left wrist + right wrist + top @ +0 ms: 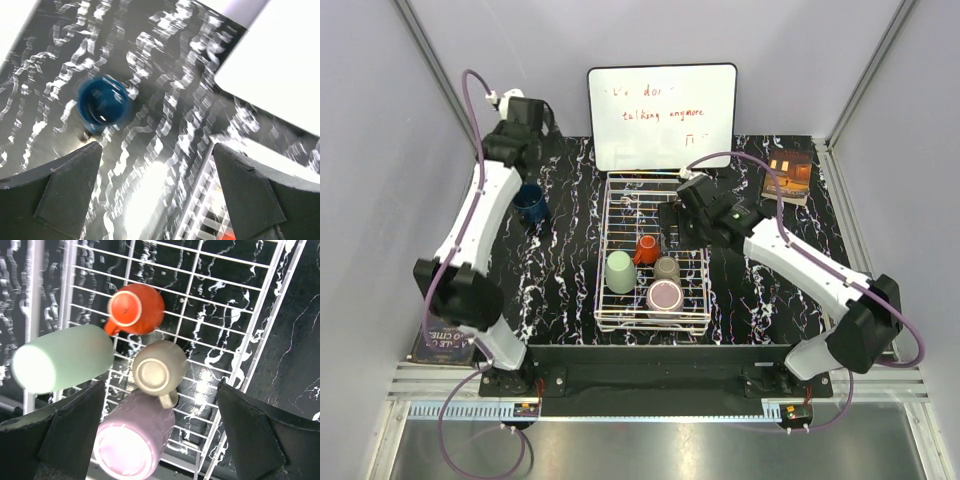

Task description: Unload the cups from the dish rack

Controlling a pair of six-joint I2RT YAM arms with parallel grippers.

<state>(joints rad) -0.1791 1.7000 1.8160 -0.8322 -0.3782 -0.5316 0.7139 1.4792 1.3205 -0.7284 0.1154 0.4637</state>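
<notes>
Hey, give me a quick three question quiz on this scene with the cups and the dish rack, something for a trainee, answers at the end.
1. How many cups sit inside the rack?
2. True or false: the blue cup stands on the table, left of the rack.
3. Which cup in the rack is nearest the whiteboard? A mint, B orange, C pink.
Key: 1. four; 2. true; 3. B.
</notes>
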